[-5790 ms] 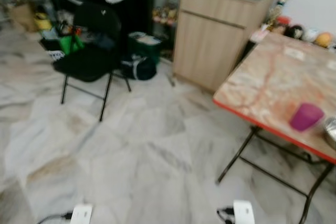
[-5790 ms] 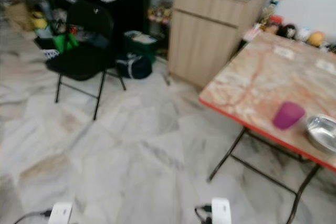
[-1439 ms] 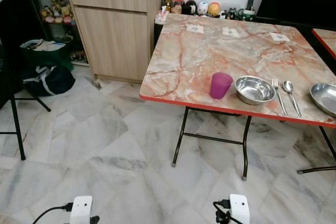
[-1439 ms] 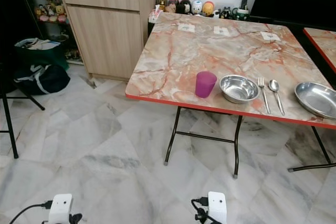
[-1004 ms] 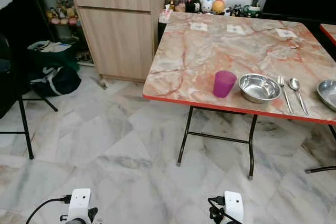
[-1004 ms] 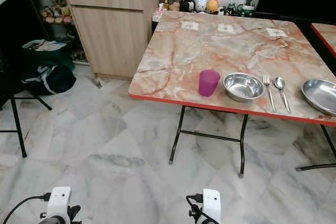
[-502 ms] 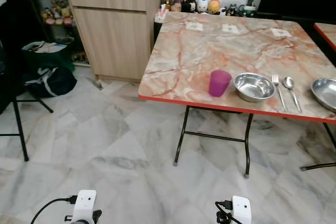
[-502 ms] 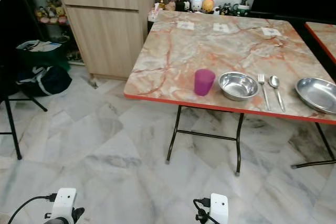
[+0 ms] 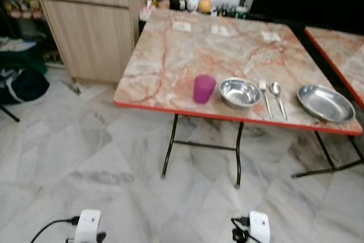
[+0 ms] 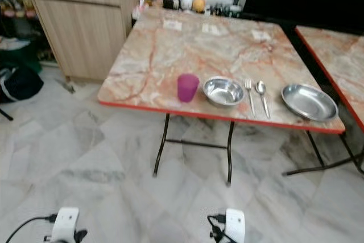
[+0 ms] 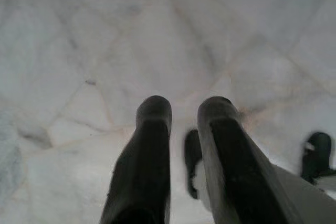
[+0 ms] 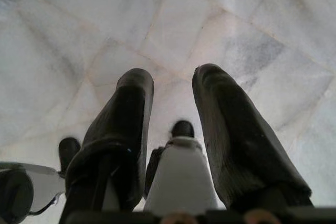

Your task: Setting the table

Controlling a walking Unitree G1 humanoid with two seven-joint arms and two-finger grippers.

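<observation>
A marble-patterned folding table point(image 9: 187, 55) with a red edge stands ahead of me. Near its front edge, from left to right, sit a purple cup point(image 9: 203, 88), a steel bowl point(image 9: 240, 92), a fork point(image 9: 264, 98), a spoon point(image 9: 278, 97) and a shallow steel plate point(image 9: 326, 102). Both arms hang low over the floor, well short of the table. My left gripper point(image 11: 184, 109) is open with nothing between its fingers. My right gripper point(image 12: 172, 80) is open and holds nothing either.
A wooden cabinet point(image 9: 91, 21) stands left of the table, with a dark bag point(image 9: 20, 83) on the floor beside it. Jars and figurines point(image 9: 187, 3) line the far edge. A second table point(image 9: 341, 49) adjoins at the right. Marble floor point(image 9: 85, 157) lies between me and the table.
The camera has swung right and the picture has shifted left: the steel plate is now fully in view, and more of the second table shows. Nothing on the table has moved.
</observation>
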